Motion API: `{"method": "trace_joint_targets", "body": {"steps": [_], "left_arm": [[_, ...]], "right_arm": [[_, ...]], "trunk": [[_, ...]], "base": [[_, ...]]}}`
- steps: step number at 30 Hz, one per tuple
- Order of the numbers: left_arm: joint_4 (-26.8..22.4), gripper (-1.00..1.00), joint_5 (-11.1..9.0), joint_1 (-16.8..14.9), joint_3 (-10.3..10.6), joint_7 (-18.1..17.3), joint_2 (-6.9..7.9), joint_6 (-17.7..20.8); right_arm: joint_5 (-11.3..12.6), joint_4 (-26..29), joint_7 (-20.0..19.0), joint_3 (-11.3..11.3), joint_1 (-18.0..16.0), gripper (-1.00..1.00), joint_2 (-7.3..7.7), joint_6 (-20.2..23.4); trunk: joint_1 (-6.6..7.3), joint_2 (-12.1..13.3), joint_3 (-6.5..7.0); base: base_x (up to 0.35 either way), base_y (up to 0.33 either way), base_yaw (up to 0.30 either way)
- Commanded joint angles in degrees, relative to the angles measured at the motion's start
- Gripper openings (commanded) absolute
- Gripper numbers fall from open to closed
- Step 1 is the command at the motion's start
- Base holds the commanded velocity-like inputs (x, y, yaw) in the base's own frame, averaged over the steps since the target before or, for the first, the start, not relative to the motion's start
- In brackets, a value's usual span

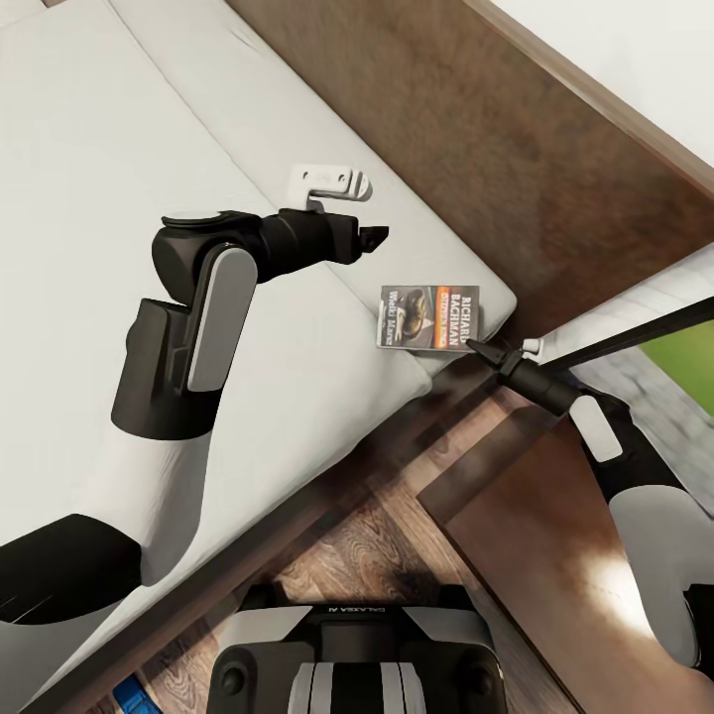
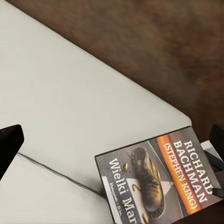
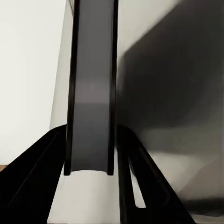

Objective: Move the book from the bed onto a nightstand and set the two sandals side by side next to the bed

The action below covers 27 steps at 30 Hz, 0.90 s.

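Note:
The book point(image 1: 428, 317), dark with an orange band and "Richard Bachman" lettering, lies near the corner of the bed's pale grey mattress point(image 1: 149, 149), close to the dark headboard point(image 1: 476, 129). My right gripper point(image 1: 483, 349) reaches in from the bed's side and is shut on the book's near edge. In the right wrist view that edge point(image 3: 91, 93) stands between the two black fingers point(image 3: 32, 177). My left gripper point(image 1: 377, 236) hovers open over the mattress, a little short of the book point(image 2: 163, 182). A bright blue sliver of a sandal point(image 1: 129, 694) shows on the floor.
The nightstand's glossy brown top point(image 1: 535, 555) sits beside the bed, under my right arm. Wood-plank floor point(image 1: 347, 555) runs between the bed frame and my base. A black-framed window point(image 1: 645, 332) stands at the right, by the white wall.

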<state>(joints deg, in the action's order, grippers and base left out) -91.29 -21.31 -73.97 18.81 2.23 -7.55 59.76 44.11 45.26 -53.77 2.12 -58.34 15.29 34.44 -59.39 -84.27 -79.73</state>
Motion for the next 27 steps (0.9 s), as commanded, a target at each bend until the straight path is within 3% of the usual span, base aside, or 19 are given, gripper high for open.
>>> {"method": "trace_joint_targets", "body": {"steps": [1, 14, 27], "left_arm": [[0.0, 1.0, -0.3, 0.0, 0.0, 0.2, -0.01, 0.2], [-0.2, 1.0, -0.3, 0.0, -0.1, 0.2, -0.01, 0.2], [0.0, 1.0, -0.4, 0.2, -0.1, 0.2, -0.01, 0.2]], "right_arm": [[0.3, 0.0, 0.0, 0.0, 0.0, -1.0, 0.01, 0.4], [0.3, 0.1, 0.0, 0.1, 0.0, -1.0, 0.01, 0.4], [0.2, 5.3, 0.0, 0.0, 0.1, -1.0, 0.01, 0.5]], "trunk": [[0.0, 0.0, -0.02], [0.0, 0.0, -0.02], [2.85, 5.2, 2.31]], "base": [[0.0, 0.0, 0.0], [0.0, 0.0, 0.0], [0.0, 0.0, 0.0]]}}
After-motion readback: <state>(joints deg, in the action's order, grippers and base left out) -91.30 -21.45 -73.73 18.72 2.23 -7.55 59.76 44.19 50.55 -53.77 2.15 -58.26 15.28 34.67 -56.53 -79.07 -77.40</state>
